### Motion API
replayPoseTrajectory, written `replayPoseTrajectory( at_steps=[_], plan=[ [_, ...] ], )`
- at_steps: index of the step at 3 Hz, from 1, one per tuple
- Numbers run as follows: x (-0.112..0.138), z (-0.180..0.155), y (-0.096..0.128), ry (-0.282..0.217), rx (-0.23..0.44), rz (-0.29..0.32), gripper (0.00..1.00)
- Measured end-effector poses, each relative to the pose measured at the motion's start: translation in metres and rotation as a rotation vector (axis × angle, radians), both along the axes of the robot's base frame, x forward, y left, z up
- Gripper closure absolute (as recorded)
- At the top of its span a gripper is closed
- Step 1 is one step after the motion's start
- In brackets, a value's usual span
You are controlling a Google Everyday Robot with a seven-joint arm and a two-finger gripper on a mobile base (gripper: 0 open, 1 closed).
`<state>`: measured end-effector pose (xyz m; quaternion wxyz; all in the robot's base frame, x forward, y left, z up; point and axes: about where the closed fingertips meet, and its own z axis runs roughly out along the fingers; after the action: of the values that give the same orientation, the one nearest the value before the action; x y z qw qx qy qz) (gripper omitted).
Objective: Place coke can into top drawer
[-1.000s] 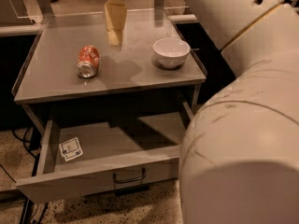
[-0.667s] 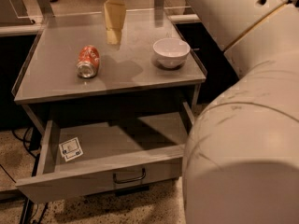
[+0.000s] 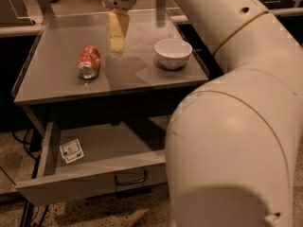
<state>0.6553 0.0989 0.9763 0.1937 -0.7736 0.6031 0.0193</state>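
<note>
Hand (image 3: pixel 117 44) barely shifted, hovering near coke can (image 3: pixel 89 62)

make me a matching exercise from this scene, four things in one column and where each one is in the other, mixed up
Things
1. coke can
2. bowl
3. tag
4. gripper

Places
A. inside the open top drawer, near its left side
B. lying on its side on the left part of the cabinet top
C. hanging over the cabinet top, between the can and the bowl, touching neither
D. standing upright on the right part of the cabinet top

Pairs: 1-B, 2-D, 3-A, 4-C
</note>
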Motion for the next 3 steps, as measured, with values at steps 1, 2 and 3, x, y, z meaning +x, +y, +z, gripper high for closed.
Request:
replayPoseTrajectory(
  at_steps=[1,2,3],
  plan=[
    [0.011,-0.012,0.005,0.035,0.002,0.009,0.00],
    [0.017,-0.012,0.012,0.014,0.022,0.006,0.00],
    [0.024,-0.019,0.027,0.022,0.054,0.013,0.00]
  ],
)
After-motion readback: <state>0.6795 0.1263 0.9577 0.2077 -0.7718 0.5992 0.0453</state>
